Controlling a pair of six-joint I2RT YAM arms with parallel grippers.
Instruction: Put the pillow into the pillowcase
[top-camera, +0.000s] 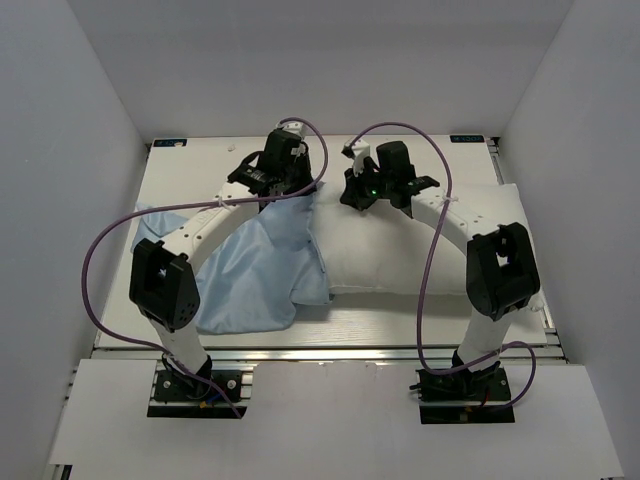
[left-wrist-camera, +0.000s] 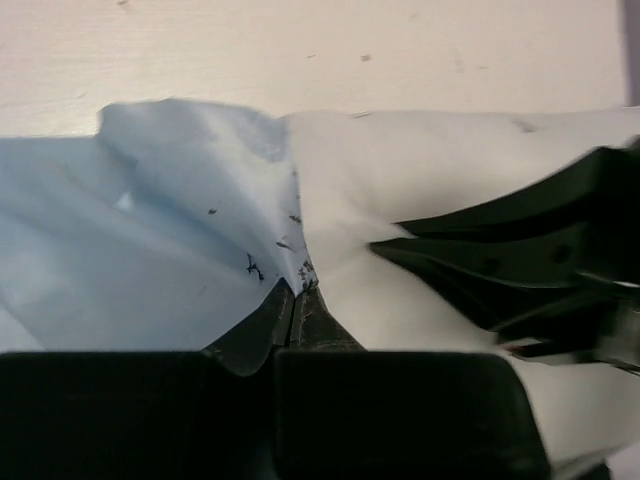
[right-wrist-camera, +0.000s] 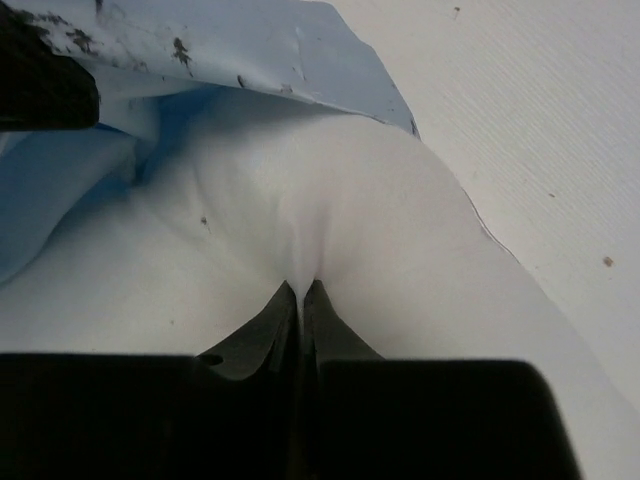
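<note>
Pillow (top-camera: 380, 250) — edge against pillowcase (top-camera: 250, 275)

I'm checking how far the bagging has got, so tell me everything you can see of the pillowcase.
The pillowcase is thin, light-blue cloth, crumpled and mostly flat on the table's left half. Its right edge laps over the pillow's left end. The left gripper holds its far edge, fingers shut, beside the pillow; dark specks mark the cloth there.

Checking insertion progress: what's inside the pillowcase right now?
Only the left end of the pillow goes under the open edge of the pillowcase; the rest lies outside. How far in that end reaches is hidden by the cloth.
</note>
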